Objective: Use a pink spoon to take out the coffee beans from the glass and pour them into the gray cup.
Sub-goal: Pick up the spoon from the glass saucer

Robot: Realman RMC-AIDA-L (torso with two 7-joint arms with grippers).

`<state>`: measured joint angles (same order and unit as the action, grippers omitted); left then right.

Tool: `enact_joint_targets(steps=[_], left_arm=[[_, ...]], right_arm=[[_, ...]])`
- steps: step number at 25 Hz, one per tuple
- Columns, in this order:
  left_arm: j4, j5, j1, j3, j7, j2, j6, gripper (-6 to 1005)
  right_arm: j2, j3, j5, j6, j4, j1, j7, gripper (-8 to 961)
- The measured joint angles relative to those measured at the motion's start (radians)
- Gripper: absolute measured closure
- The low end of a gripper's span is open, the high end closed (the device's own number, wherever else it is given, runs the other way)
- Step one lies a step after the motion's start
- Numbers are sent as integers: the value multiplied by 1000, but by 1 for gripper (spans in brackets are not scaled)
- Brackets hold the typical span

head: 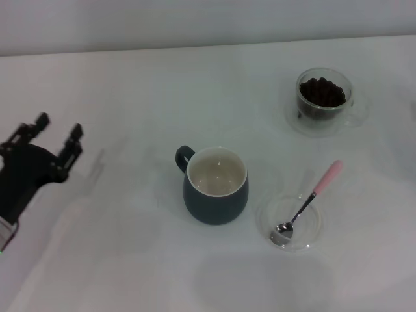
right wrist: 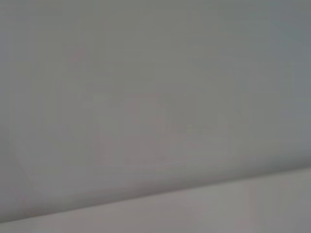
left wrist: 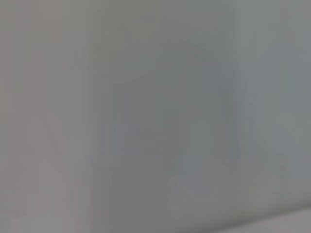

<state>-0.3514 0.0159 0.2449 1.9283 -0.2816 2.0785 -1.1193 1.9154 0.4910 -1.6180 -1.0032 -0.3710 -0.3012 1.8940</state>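
In the head view the gray cup (head: 216, 185) stands mid-table, empty, with a cream inside and its handle to the far left. The pink spoon (head: 307, 203) lies to its right with its silver bowl on a flat clear saucer (head: 289, 223) and its pink handle pointing away. The glass (head: 323, 99) stands at the far right, holding a heap of coffee beans (head: 321, 91). My left gripper (head: 57, 134) is open and empty at the left edge, far from everything. My right gripper is out of view. Both wrist views show only blank grey surface.
The white table (head: 117, 260) ends at a far edge against a pale wall (head: 195, 19). Nothing else stands on it besides the cup, saucer and glass.
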Motion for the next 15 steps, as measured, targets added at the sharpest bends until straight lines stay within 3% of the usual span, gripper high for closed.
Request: enact_joint_targets(steps=[2,10,15], left_arm=[[11,25,-2,-17,25,-1,-20,394],[58,42,-9,-145,37,-1,-151,396],[87,43,15,-191,36,-1,-158,395]], right_arm=[[-21,11,64,-36,5,-3,-131,82],[-52,15,134,-245,57,17,-427,82],[-57,21,201,-297,85,26,-515,82]])
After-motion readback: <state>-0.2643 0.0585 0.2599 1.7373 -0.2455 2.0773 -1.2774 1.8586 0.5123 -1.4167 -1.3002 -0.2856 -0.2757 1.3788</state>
